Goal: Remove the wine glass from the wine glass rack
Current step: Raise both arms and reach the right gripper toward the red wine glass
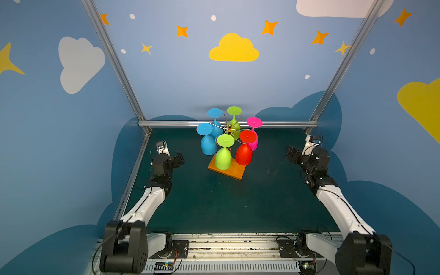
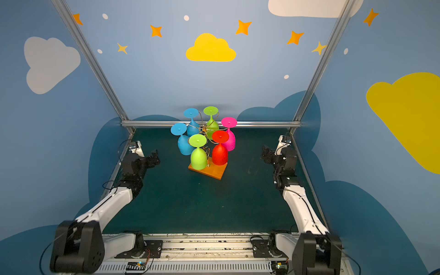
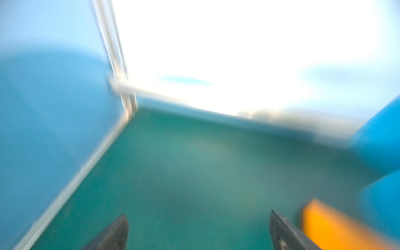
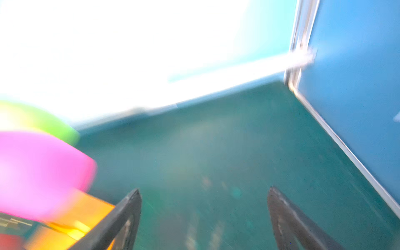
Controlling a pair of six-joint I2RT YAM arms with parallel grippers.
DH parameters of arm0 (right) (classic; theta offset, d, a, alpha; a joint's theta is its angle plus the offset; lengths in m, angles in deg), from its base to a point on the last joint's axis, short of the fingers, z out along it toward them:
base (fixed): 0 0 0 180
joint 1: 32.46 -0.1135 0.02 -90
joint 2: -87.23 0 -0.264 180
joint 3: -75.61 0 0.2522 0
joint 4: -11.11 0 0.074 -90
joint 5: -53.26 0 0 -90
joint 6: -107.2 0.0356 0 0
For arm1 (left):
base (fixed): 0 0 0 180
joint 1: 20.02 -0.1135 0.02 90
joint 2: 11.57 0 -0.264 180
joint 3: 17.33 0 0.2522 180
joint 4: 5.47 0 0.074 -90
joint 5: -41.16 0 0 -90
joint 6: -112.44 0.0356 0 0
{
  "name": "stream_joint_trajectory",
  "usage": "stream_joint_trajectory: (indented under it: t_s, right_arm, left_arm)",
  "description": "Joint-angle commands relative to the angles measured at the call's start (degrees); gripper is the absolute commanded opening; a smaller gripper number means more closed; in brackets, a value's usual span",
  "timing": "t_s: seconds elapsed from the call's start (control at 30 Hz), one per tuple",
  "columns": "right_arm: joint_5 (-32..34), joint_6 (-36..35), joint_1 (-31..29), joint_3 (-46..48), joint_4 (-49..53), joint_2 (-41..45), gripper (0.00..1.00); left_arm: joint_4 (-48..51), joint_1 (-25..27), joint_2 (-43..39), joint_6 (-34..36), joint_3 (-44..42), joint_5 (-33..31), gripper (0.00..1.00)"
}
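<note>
The wine glass rack (image 1: pixel 230 129) (image 2: pixel 204 129), gold wire on an orange-brown wooden base (image 1: pixel 234 172) (image 2: pixel 214 172), stands mid-table toward the back. Several coloured wine glasses hang upside down from it: red (image 1: pixel 244 154), green (image 1: pixel 223 159), blue (image 1: pixel 208 146) and pink (image 1: pixel 254 142) among them. My left gripper (image 1: pixel 179 157) (image 3: pixel 198 214) hovers left of the rack, open and empty. My right gripper (image 1: pixel 289 153) (image 4: pixel 204 189) hovers to its right, open and empty. Both wrist views are blurred; the right wrist view shows the pink glass (image 4: pixel 43 173) and the base (image 4: pixel 82 214).
A dark green mat (image 1: pixel 238 209) covers the table. Aluminium frame posts (image 1: pixel 114 59) and a back rail (image 1: pixel 281 123) bound it, with blue painted walls close behind each arm. A metal rail (image 1: pixel 226 247) carrying the arm bases runs along the front edge.
</note>
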Motion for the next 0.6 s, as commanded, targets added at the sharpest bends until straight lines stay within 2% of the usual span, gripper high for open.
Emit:
stream_joint_trajectory:
  t_s: [0.0, 0.03, 0.1, 0.2, 0.27, 0.3, 0.4, 0.5, 0.57]
  right_arm:
    - [-8.74, 12.83, 1.54, 2.73, -1.38, 3.45, 0.86]
    - [-10.65, 14.50, 1.86, 3.21, -3.47, 4.36, 0.83]
    - [-14.58, 16.60, 1.97, 1.95, -3.37, 5.90, 0.75]
    - [-18.76, 18.94, 1.99, -6.58, 9.58, 5.48, 0.67]
    - [-24.46, 20.88, 1.99, -12.30, 16.21, 3.10, 0.64]
    - [-29.46, 22.43, 1.97, -14.80, 17.40, 1.48, 0.62]
    - [-44.83, 30.30, 1.41, -18.98, 11.64, -3.23, 0.58]
    - [-52.74, 35.27, -0.67, -23.07, 8.70, -7.28, 0.53]
    - [-54.25, 33.44, -3.15, -26.46, 12.05, -9.26, 0.52]
  left_arm:
    - [3.43, -0.39, -8.10, -13.63, -3.60, 0.35, 1.00]
    - [2.96, -1.08, -10.86, -16.15, -4.56, 0.42, 1.00]
    - [1.53, -3.50, -16.53, -17.80, -5.46, 6.13, 1.00]
    - [5.80, -5.05, -20.63, -15.82, -1.16, 9.94, 1.00]
    - [9.57, -5.21, -20.52, -12.40, 3.16, 12.09, 1.00]
    - [11.22, -5.28, -19.91, -11.30, 5.27, 13.45, 1.00]
    - [12.04, -5.45, -17.59, -10.61, 9.52, 19.21, 1.00]
    - [12.98, -5.41, -14.59, -6.32, 12.92, 23.92, 0.99]
    - [14.36, -5.42, -12.98, -5.17, 14.00, 23.17, 0.99]
